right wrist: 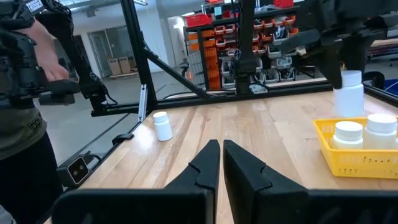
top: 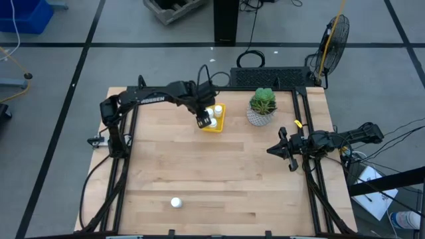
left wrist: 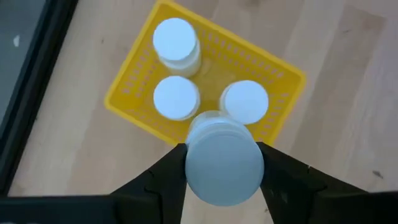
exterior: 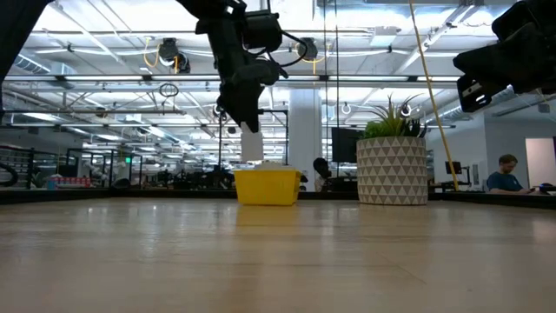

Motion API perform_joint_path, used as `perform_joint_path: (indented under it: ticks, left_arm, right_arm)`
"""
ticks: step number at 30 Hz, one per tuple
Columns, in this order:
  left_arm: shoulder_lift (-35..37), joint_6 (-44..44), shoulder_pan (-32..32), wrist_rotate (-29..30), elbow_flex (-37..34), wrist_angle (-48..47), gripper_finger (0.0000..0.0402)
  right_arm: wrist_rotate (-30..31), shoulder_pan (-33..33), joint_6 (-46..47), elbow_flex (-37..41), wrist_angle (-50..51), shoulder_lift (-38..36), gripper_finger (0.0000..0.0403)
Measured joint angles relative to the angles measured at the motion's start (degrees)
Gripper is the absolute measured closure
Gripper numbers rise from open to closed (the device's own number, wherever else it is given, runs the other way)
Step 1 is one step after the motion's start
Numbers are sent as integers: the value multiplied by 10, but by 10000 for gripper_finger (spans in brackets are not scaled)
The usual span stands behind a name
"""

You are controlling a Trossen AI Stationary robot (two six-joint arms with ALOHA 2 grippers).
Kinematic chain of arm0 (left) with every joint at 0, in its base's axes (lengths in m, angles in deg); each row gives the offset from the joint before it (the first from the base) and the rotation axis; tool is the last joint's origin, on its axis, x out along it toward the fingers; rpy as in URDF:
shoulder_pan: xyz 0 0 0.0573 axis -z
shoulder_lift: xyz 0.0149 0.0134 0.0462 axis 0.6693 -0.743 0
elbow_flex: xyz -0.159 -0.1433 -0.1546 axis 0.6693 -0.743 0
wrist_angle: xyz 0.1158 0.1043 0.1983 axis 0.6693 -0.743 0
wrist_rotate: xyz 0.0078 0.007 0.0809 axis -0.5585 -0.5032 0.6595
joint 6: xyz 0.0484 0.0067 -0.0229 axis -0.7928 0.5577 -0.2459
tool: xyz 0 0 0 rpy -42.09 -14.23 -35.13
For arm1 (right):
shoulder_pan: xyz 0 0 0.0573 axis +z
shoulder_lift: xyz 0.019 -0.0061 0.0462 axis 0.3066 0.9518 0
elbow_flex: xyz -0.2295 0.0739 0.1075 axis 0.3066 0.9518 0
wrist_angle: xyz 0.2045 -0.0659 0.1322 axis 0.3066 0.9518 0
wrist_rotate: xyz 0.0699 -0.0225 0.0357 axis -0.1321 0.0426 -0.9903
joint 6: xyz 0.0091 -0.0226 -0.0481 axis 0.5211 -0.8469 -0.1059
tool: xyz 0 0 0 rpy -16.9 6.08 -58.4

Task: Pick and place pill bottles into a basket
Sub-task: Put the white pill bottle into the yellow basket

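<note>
My left gripper (top: 204, 119) is shut on a white pill bottle (left wrist: 222, 163) and hangs over the near part of the yellow basket (top: 214, 128). In the left wrist view, three more white bottles (left wrist: 176, 98) stand upright in the basket (left wrist: 124, 93). A further bottle (top: 176, 202) stands alone on the table near its near edge. It also shows in the right wrist view (right wrist: 163, 126). My right gripper (top: 273, 150) is shut and empty, above the table's right side. My left gripper pinches the bottle between its two fingers (left wrist: 169, 173), one on each side of the bottle's upper part (left wrist: 193, 163) by the cap. The fingers come from above, pointing down. The bottle (exterior: 252, 146) hangs upright below them, lifted clear just above the basket's rim (exterior: 267, 172).
A white patterned pot with a green plant (top: 262, 106) stands right of the basket. Black frame rails run along the table's left and right sides. A person (right wrist: 18, 93) stands beyond the table's near edge. Bare wood lies between the basket and the lone bottle.
</note>
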Motion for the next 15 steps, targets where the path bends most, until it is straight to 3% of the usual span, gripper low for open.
perform_joint_path:
  ticks: [10, 15]
  left_arm:
    - [-4, 3, 7, 1, 0, 16, 238]
    - [-11, 1, 10, 7, 0, 15, 217]
  right_arm:
    - [0, 0, 0, 0, 0, 0, 387]
    - [0, 0, 0, 0, 0, 0, 387]
